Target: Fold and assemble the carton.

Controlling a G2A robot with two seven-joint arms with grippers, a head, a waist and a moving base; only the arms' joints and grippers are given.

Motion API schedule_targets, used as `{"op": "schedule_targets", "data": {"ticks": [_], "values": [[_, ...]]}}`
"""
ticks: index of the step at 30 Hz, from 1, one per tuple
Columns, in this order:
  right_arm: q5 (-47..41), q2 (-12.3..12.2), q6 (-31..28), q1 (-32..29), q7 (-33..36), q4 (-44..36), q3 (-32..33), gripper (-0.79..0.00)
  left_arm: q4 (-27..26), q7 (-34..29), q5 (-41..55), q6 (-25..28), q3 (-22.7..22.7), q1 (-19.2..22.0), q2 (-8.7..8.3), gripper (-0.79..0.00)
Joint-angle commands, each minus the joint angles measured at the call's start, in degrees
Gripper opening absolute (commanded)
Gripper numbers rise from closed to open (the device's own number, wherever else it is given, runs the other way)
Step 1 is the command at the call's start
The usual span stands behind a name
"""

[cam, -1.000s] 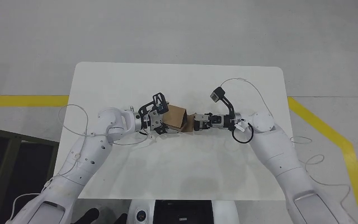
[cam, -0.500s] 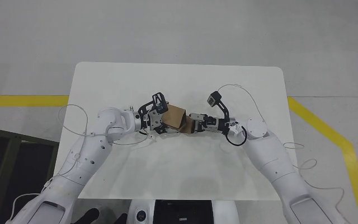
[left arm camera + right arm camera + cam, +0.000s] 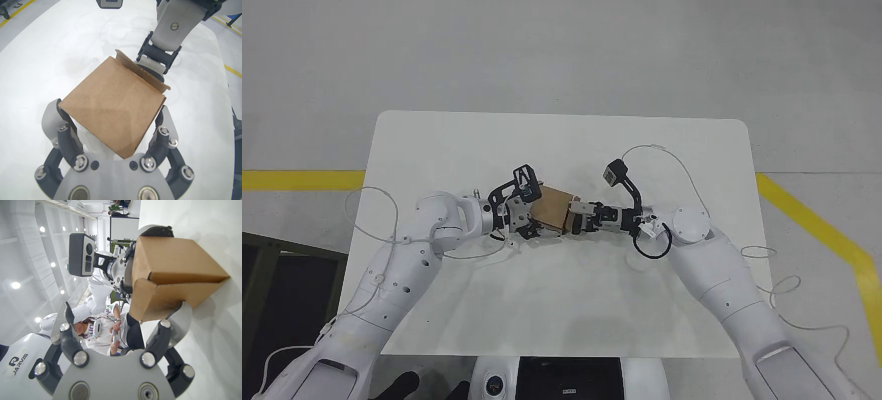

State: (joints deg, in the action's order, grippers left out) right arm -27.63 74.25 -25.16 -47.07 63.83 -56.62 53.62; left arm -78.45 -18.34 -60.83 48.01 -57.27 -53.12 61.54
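Since a second ago the right arm has pushed in toward the carton, so the right gripper now sits against its open end instead of just apart from it. The loose end flap has folded in closer. The left arm and the carton have hardly shifted.

A white tabletop with rounded corners lies beneath everything. Two white robot arms come in from the near edge, one on each side, and meet near the middle of the tabletop.

Between them is the carton, a small brown cardboard box, partly assembled, with its body already squared up. It is held well above the tabletop.

The left gripper holds the end that faces the left edge. Its two fingers are spread wide on opposite sides of the carton.

At the other end, facing the right edge, the opening still shows, and a flap is bent partway across it.

The right gripper has its fingers spread wide. One finger touches the carton beside that flap, while the other stands free in the air, holding nothing.
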Motion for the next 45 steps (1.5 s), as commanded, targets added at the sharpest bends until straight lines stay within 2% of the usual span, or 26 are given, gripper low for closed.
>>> {"op": "schedule_targets", "data": {"ticks": [1,5,6,10,11,21,25,26,45], "values": [[0.6,-0.1,-0.1,-0.2,-0.4,-0.1,0.3,-0.092,0.0,-0.1,0.0,0.1,0.0,0.0,-0.01,0.0],[2.4,-0.4,-0.3,-0.8,-2.1,-0.4,1.1,-0.215,-0.1,-0.1,-0.2,0.2,0.0,-0.1,-0.04,0.0],[2.6,-0.5,-0.2,-1.0,-2.3,-0.6,1.2,-0.219,-0.1,-0.1,-0.2,0.2,-0.1,-0.2,-0.05,0.0],[3.3,-0.6,0.0,-1.5,-2.7,-1.1,1.5,-0.379,-0.2,-0.3,-0.2,0.1,-0.1,-0.2,-0.07,0.0],[3.6,-0.7,0.1,-1.5,-2.8,-1.1,1.6,-0.394,-0.3,-0.4,-0.2,0.1,-0.1,-0.3,-0.07,0.0],[6.2,-1.1,0.9,-2.2,-4.0,-1.1,2.5,-0.422,-0.5,-0.6,-0.3,0.0,-0.1,-0.3,-0.1,0.0],[6.8,-1.2,0.9,-2.5,-4.4,-1.2,2.7,-0.449,-0.4,-0.7,-0.3,-0.1,-0.1,-0.4,-0.1,0.0],[6.9,-1.3,0.9,-2.6,-4.4,-1.2,2.8,-0.483,-0.4,-0.7,-0.3,-0.2,-0.1,-0.4,-0.1,0.0],[9.2,-1.5,1.7,-2.7,-4.9,-1.1,3.2,-0.613,-0.8,-0.7,0.0,0.0,-0.3,-0.6,-0.15,0.0]]}}
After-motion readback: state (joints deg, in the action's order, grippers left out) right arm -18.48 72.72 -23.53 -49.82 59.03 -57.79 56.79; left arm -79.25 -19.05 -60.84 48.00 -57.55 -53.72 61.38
